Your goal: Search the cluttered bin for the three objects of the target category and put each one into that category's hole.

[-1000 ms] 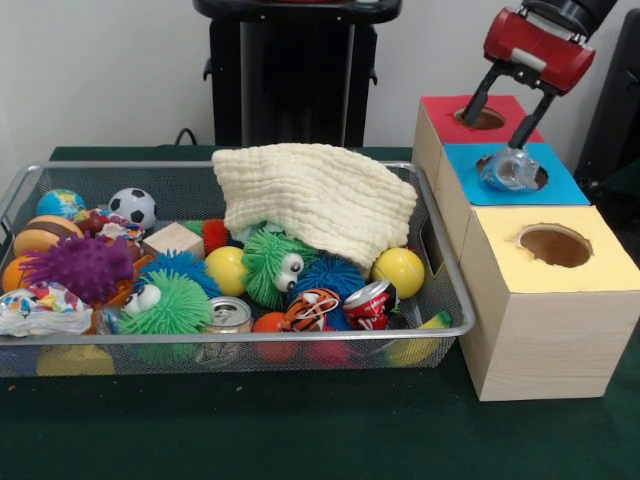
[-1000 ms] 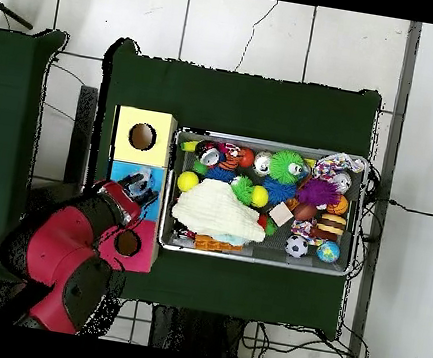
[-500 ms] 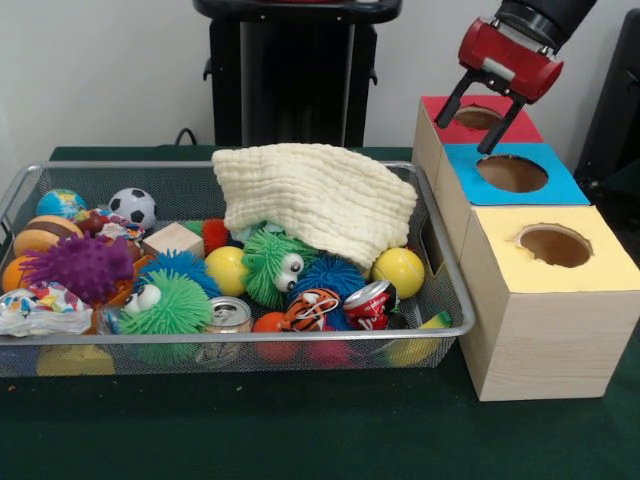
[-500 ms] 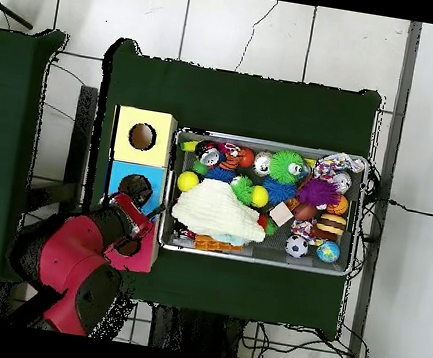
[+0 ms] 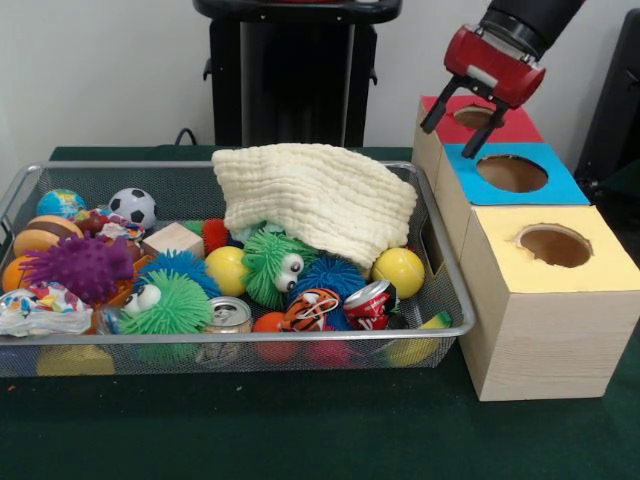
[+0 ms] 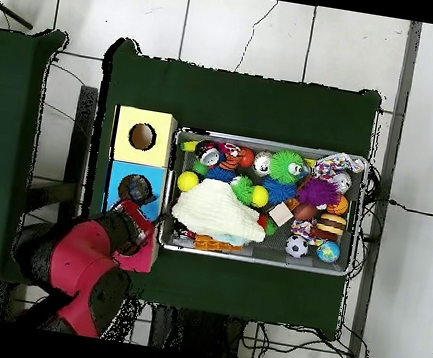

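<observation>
The red and black claw (image 5: 455, 125) hangs above the red-topped wooden box (image 5: 505, 122), its two dark fingers (image 5: 437, 111) spread wide with nothing between them and touching nothing.

From the left in the front view, the wide shallow silver wire-mesh bin (image 5: 180, 336) sits on the green-covered counter (image 5: 300, 430), filling most of its width. It is crowded: a purple spiky ball (image 5: 80, 266) and a small black-and-white football (image 5: 132, 206) near its left end, a green fuzzy toy with eyes (image 5: 168, 303), a crushed silver can (image 5: 230, 314) against the near rim, then a yellow ball (image 5: 228, 270), a cream knitted cloth (image 5: 320, 195) draped over the middle and far side, a red can (image 5: 370, 302) and another yellow ball (image 5: 398, 271) near the right end. Little free room shows inside.

The bin's right rim lies just beside the row of three boxes: yellow-topped box (image 5: 545, 300) nearest, blue-topped box (image 5: 530, 185) in the middle, red one farthest. Bare counter runs along the front edge.

In the overhead view the claw (image 6: 137, 225) is at the bin's (image 6: 361, 215) side by the red and blue boxes.
</observation>
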Controlling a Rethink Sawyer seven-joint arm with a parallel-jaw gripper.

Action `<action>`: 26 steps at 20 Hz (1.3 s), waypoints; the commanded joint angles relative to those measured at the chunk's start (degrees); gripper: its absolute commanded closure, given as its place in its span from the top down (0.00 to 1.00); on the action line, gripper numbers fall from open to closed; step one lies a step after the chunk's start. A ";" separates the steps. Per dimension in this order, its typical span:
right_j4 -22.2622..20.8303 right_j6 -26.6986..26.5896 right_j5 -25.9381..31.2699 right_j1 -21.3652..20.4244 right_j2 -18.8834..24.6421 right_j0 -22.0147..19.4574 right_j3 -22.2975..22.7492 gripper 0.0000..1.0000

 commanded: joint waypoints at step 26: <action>-67.26 -0.54 -25.92 -26.75 32.24 -48.34 7.78 1.00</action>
